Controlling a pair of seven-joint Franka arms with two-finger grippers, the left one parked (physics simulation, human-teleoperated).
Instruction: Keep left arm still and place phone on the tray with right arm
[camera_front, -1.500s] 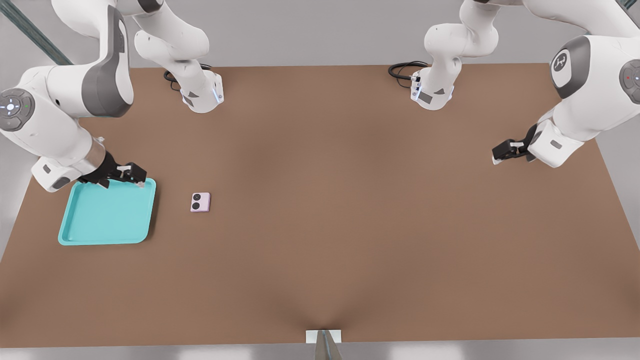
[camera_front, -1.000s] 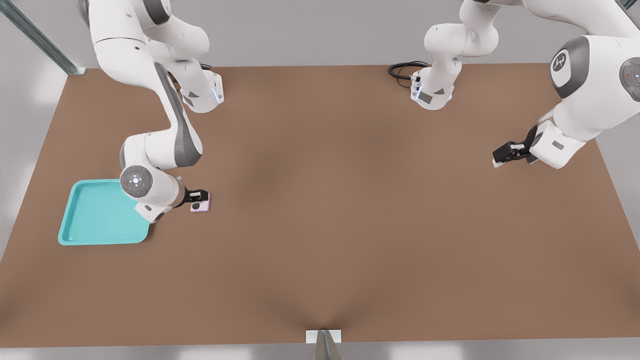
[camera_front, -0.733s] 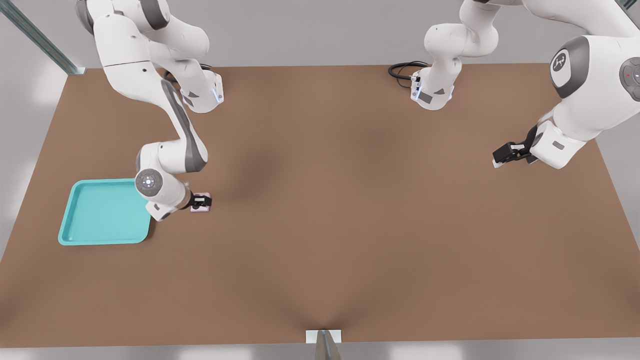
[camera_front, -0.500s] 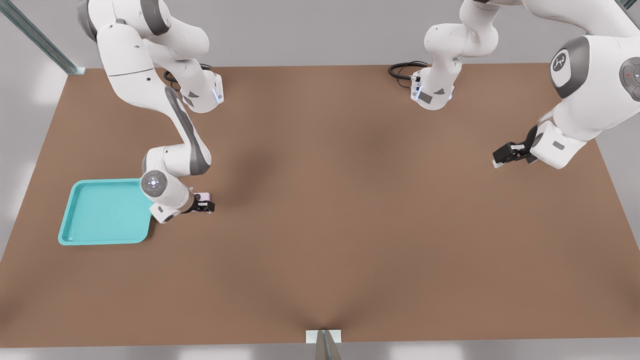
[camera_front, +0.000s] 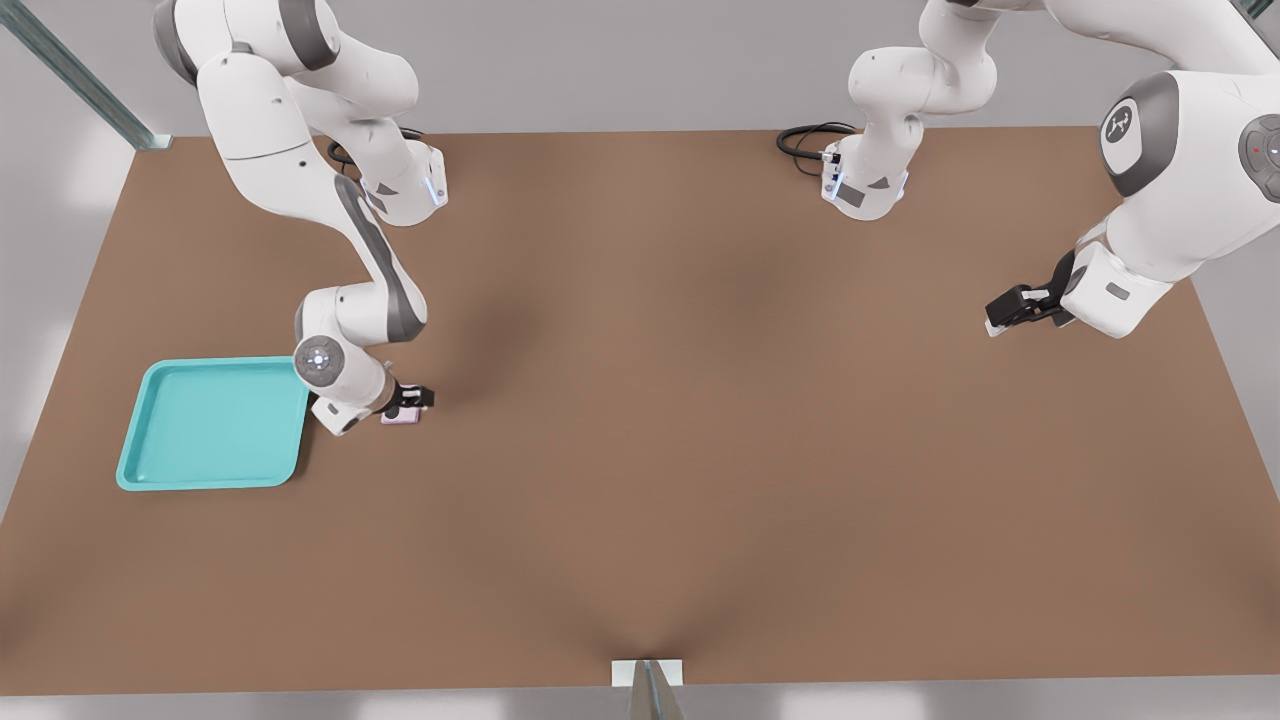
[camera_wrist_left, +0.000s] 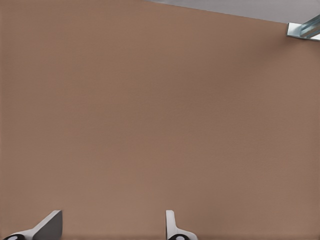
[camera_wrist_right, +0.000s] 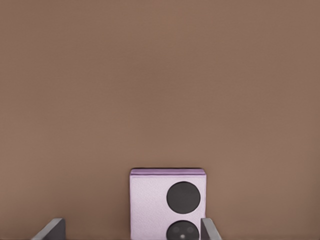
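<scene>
Front view: my right arm (camera_front: 345, 215) reaches down at the front view's left, its gripper (camera_front: 411, 400) low over the phone (camera_front: 401, 419), which lies on the brown table (camera_front: 700, 420) just beside the tray (camera_front: 205, 425) but clear of its rim.
Right wrist view: the phone (camera_wrist_right: 167, 204) lies flat, camera circles up, between my two fingertips (camera_wrist_right: 51, 229); I see table on either side of it, wider on one side than the other.
Tool state: jaws spread wider than the phone and holding nothing; I judge contact has not yet been made.
Phone position: on the table, not on the tray; the turquoise tray carries nothing that I can see.
Step in hand: as I read it, the last of the descent before closing on the phone's two side edges.
Risk, centring: the phone looks off-centre in the gap, so one finger may touch first and shove or turn it on the smooth table before the other arrives.
Risk, depth: the phone is thin; closing too high could let the pads ride over its edge and pinch nothing.
Risk, transfer: the tray's raised rim lies close by, so a low carry could clip it and knock the phone loose.
</scene>
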